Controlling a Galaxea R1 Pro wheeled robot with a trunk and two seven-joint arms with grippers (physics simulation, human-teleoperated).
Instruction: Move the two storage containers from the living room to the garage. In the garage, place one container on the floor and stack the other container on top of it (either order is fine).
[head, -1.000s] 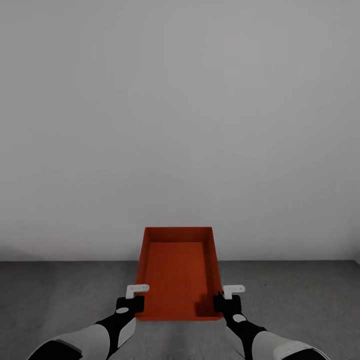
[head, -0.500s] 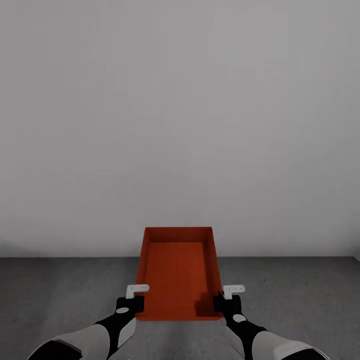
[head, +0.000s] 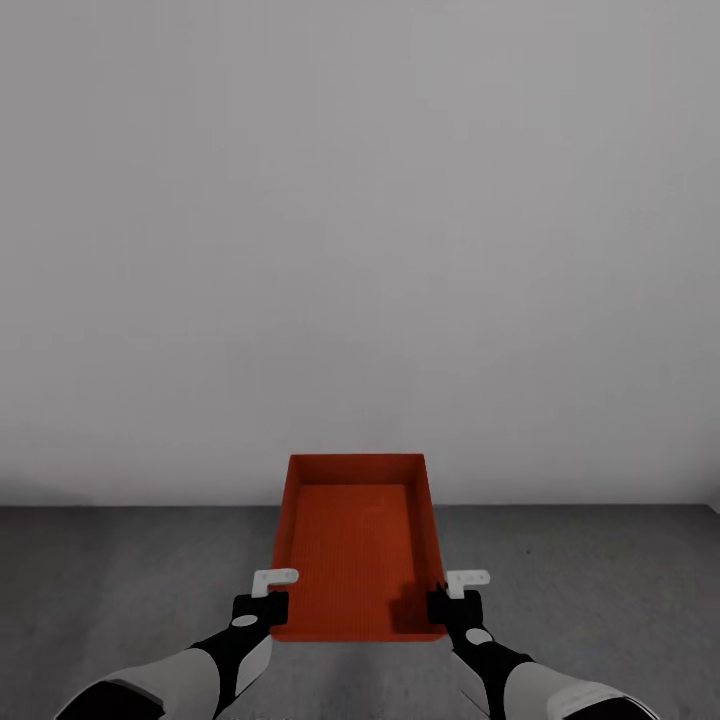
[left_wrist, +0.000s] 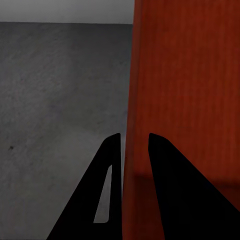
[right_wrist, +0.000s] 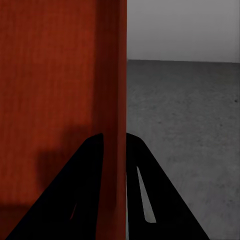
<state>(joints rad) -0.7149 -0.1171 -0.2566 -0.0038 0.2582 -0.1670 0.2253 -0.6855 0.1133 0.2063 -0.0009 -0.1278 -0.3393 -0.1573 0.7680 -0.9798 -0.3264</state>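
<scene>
Concrete floor (head: 120, 600) lies bare at 9 o'clock of the robot, and it runs forward to a plain pale grey wall (head: 360, 250) at 12 o'clock. The left gripper (head: 262, 598) is closed on the left wall of the storage container (head: 355, 545), near its near corner. In the left wrist view the two dark fingers (left_wrist: 107, 195) stand one on each side of the thin orange-red wall (left_wrist: 185, 100), with grey floor beside it. The container is held above the floor, straight ahead of the robot, with its long axis pointing to 12 o'clock and its far edge showing above the line where wall and floor meet. The right gripper (head: 455, 598) is closed on the right wall in the same way; in the right wrist view its fingers (right_wrist: 82, 195) clamp the wall edge (right_wrist: 60, 90). At 3 o'clock the floor is also bare. Compared with one second ago, the wall-floor line sits higher in the head view, while the grippers and container keep their places.
</scene>
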